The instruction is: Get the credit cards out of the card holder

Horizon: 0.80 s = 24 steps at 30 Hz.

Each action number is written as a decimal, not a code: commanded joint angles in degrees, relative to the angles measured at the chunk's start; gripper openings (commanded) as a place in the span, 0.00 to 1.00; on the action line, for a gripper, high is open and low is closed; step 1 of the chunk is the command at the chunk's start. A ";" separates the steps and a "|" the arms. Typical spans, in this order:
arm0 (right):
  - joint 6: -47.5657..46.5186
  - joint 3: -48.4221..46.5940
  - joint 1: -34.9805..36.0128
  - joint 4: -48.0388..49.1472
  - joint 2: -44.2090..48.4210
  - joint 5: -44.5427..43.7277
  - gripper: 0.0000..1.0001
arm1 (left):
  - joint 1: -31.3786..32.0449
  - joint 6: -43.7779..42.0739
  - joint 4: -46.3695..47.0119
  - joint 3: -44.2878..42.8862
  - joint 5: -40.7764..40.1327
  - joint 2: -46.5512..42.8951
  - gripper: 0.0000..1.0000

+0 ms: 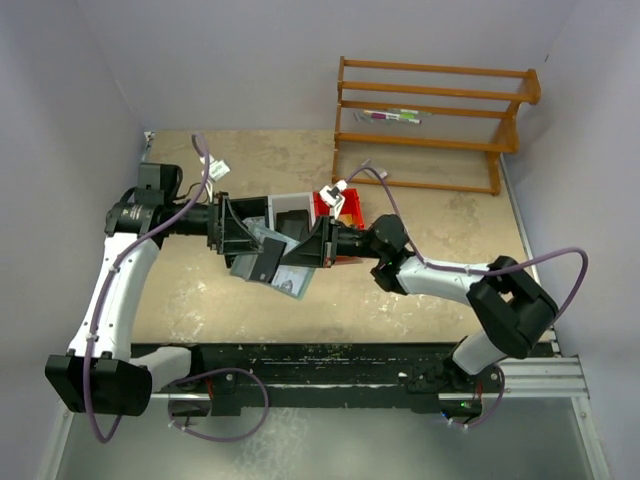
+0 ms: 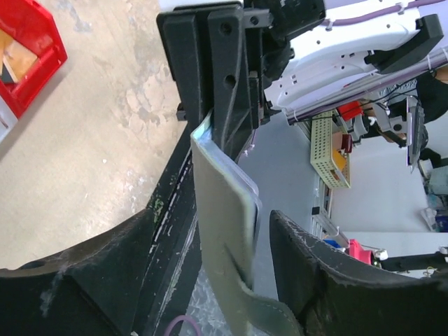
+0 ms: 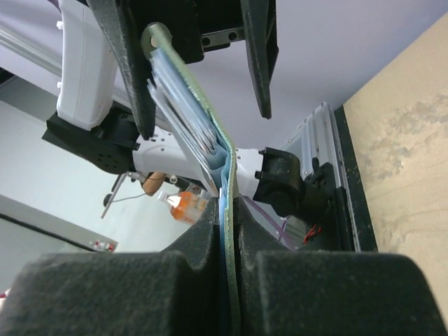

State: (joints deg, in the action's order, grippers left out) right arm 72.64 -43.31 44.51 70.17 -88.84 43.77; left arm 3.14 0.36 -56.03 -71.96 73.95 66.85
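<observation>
Right gripper [image 3: 227, 210] is noted clenched on one edge of the card holder [image 2: 224, 210], a light blue card edge being pinched along with it. Left gripper [image 3: 203, 119] is recorded released, its fingers standing apart on either side of the holder's other end. The holder is held above the middle of the table [image 1: 200, 300], credit cards [image 3: 176, 94] fanned inside it.
</observation>
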 commanded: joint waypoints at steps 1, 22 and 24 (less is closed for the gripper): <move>-1.91 -3.04 0.05 -4.57 4.75 0.97 0.00 | 0.29 -3.91 0.61 2.25 1.59 -0.58 0.70; -17.52 -12.41 0.05 -32.30 8.51 0.09 0.04 | 0.30 -2.50 1.64 5.52 8.71 -1.18 0.38; -17.86 -12.67 0.05 -31.45 8.11 1.40 0.06 | 0.29 -2.94 0.94 5.22 10.91 -0.52 0.38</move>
State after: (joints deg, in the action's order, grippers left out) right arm 56.25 -53.56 44.49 33.76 -80.84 40.29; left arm 3.18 -2.35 -55.99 -64.58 77.08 66.15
